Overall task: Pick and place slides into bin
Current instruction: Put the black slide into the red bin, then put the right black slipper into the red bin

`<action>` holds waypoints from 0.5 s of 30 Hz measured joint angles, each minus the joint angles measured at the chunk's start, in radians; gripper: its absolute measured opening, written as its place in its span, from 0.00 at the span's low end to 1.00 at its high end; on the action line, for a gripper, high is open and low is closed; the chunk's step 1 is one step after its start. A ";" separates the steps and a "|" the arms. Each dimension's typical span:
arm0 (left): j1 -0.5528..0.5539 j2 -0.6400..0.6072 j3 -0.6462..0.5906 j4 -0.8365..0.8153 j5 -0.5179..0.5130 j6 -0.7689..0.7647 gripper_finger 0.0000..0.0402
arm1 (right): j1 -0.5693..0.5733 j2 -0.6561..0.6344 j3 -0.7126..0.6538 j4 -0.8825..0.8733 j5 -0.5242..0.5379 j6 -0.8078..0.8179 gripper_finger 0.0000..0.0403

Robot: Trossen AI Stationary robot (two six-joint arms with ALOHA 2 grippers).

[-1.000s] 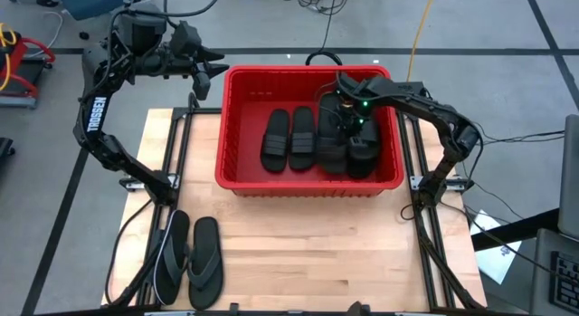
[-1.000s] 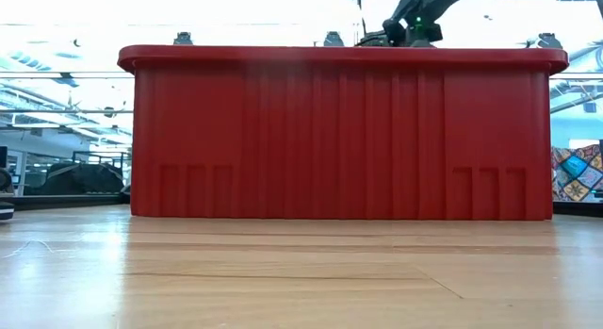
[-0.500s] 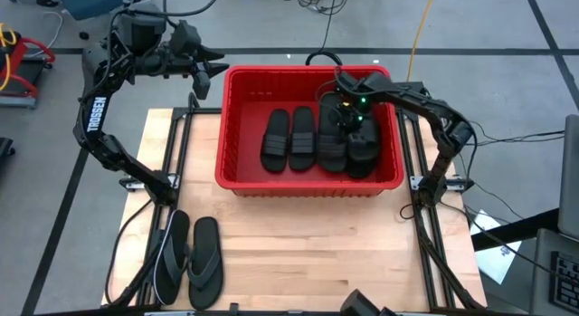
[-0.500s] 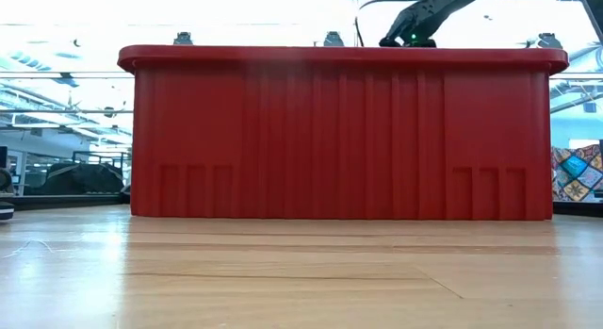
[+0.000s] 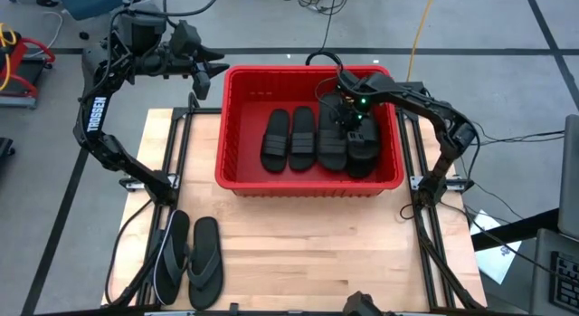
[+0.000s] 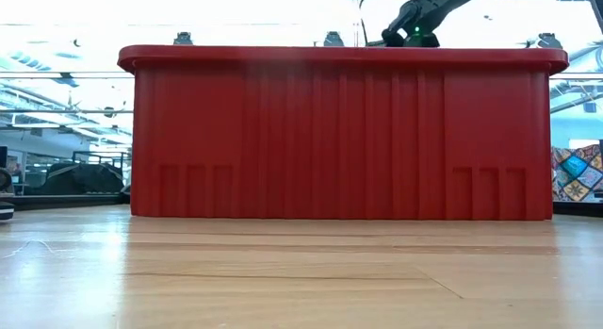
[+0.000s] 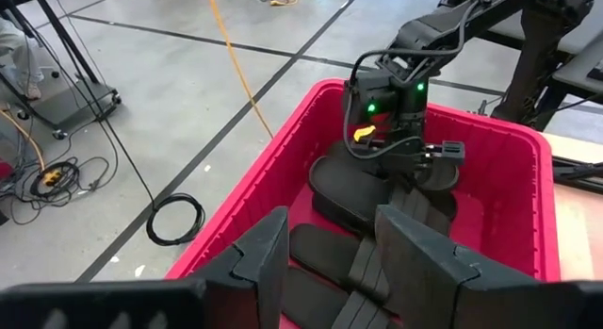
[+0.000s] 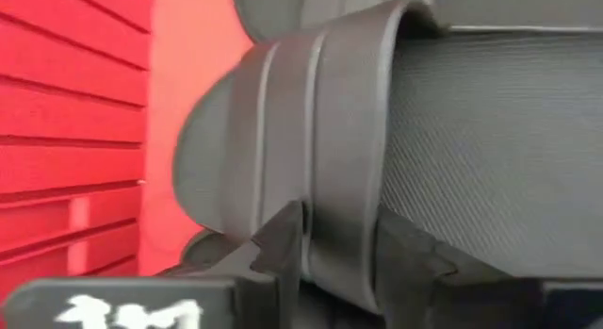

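Two flip-flops lie on the near table edge, left side, not yet binned. Farther back, right gripper is down inside the bin, fingers straddling a slide's strap, parted slightly; open fully and lift straight up so the slide doesn't drag. Left gripper waits half open beyond the bin's far-left corner.

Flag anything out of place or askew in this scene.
Nothing damaged or spilled. The slides under the right gripper are piled unevenly in the bin; two flip-flops lie outside on the table.
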 joint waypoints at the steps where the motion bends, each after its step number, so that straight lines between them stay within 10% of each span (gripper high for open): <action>1: 0.000 0.000 0.000 -0.001 0.005 0.000 0.40 | 0.002 -0.009 0.000 0.005 0.023 0.009 0.26; 15: 0.000 0.000 0.000 -0.003 0.014 0.019 0.40 | 0.072 -0.216 -0.003 0.133 0.364 0.188 0.35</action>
